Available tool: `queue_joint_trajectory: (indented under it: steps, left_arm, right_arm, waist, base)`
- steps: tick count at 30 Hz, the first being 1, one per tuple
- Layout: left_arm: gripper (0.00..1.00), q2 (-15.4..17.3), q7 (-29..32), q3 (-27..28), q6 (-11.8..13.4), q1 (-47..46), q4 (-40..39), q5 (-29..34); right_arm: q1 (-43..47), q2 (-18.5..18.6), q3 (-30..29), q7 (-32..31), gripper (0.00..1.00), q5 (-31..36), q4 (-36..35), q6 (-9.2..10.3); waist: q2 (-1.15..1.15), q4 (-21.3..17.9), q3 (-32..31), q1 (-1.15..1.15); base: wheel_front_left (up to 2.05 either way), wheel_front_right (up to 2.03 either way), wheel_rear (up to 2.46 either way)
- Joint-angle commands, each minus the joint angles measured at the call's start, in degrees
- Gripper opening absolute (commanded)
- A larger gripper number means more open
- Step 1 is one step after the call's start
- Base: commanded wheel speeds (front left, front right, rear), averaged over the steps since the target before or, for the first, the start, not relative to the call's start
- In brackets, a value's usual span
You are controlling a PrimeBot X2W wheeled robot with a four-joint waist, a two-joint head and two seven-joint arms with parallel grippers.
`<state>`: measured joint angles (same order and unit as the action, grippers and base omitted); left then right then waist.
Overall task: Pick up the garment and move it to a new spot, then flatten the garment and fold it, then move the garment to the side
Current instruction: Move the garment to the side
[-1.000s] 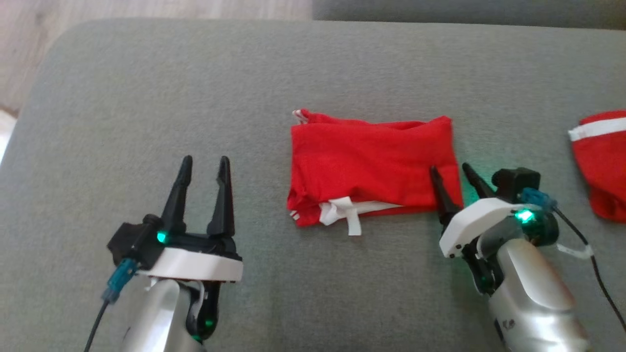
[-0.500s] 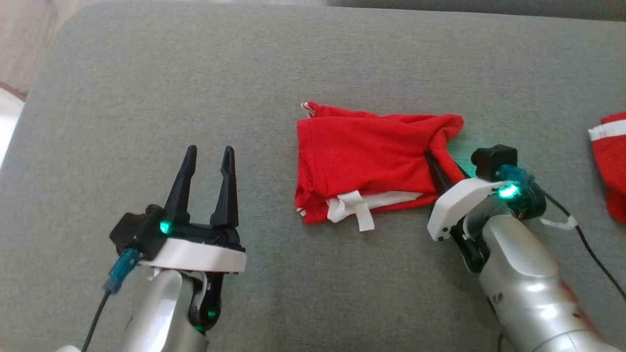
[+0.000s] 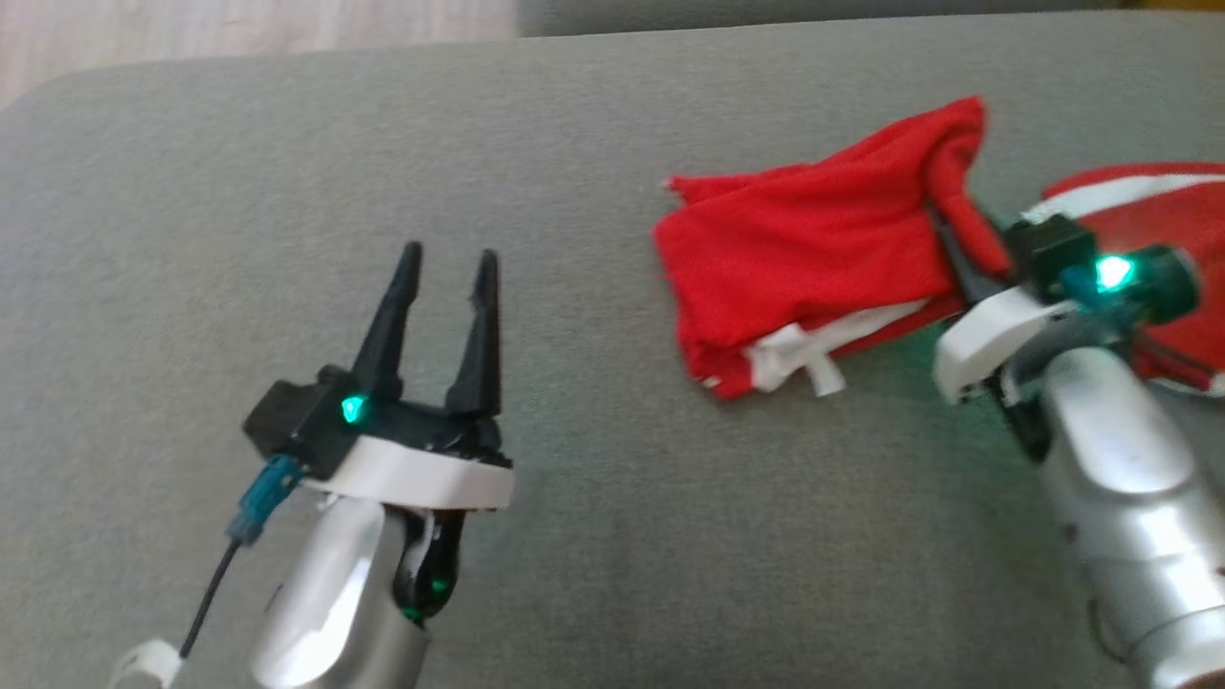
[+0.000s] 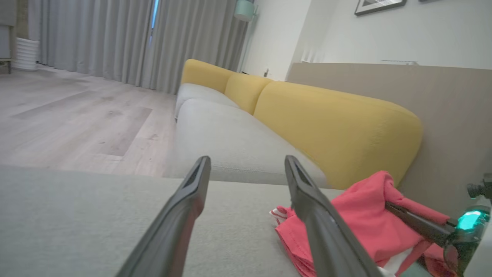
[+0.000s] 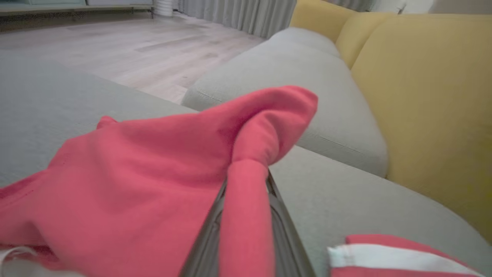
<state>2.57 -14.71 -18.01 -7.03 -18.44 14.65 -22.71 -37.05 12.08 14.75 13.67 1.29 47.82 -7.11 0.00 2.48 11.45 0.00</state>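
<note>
Garment [image 3: 813,258], folded: long axis runs from right claw [image 3: 947,239] toward left claw [image 3: 450,251], gripped end lifted. Right claw clenched on it; left claw released, well apart.

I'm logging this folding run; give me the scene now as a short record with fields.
Surface: grey fabric cushion
Garment: folded red cloth garment with white trim, right corner raised
Right pincer: shut on the garment's right corner
Left pincer: open, empty, apart from the garment
Nearby: second red garment with white band, beside right pincer
</note>
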Motion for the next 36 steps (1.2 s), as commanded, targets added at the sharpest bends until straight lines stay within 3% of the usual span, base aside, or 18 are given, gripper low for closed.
queue_joint_trajectory:
  steps: [1,12,23,27,33,34,35,36]
  left_arm:
    - [1.0,0.3,-0.3,1.0,0.3,-2.7,-2.2,-0.5]
    - [1.0,0.3,-0.3,-1.8,1.2,-5.1,-3.3,0.0]
    - [1.0,0.3,-0.3,-2.6,0.7,-7.7,-2.8,0.6]
    - [1.0,0.3,-0.3,-2.7,0.5,-8.2,-2.6,0.7]
    - [1.0,0.3,-0.3,-2.8,0.2,-8.6,-2.1,1.0]
    - [1.0,0.3,-0.3,-2.8,0.2,-8.7,-2.0,1.1]
    - [1.0,0.3,-0.3,-2.7,0.2,-8.8,-2.0,1.1]
    - [1.0,0.3,-0.3,-2.7,0.1,-8.9,-1.9,1.1]
  right_arm:
    - [-1.7,1.2,1.0,0.3,0.0,-0.1,-2.6,-0.37]
    - [-2.2,14.2,2.1,-6.0,0.0,-5.9,-10.3,-0.37]
    - [-3.0,23.2,-3.0,-9.8,0.0,-7.2,-7.5,-0.37]
    - [-2.5,24.5,-7.1,-9.9,0.0,-5.5,-5.3,-0.37]
    - [-2.4,22.8,-10.5,-9.8,0.0,-3.6,-2.5,-0.37]
    - [-2.5,22.6,-11.1,-10.0,0.33,-3.0,-2.0,-0.37]
    - [-2.6,22.3,-11.8,-9.9,0.86,-2.4,-1.5,-0.37]
    - [-2.9,21.9,-12.7,-9.7,1.0,-1.8,-1.3,-0.37]
  waist:
    - [0.0,-1.4,0.0,0.0]
    - [0.0,-6.4,2.9,0.0]
    - [0.0,-6.7,7.0,0.0]
    - [0.0,-6.2,7.9,0.0]
    - [0.0,-6.0,8.9,0.0]
    - [0.0,-6.0,9.0,0.0]
    - [0.0,-6.0,9.0,0.0]
    - [0.0,-6.0,9.0,0.0]
  base:
    - [0.0,0.0,0.0]
    - [0.0,0.0,0.0]
    - [0.0,0.0,0.0]
    - [0.0,0.0,0.0]
    - [0.0,0.0,0.0]
    - [0.0,0.0,0.0]
    - [0.0,0.0,0.0]
    - [0.0,0.0,0.0]
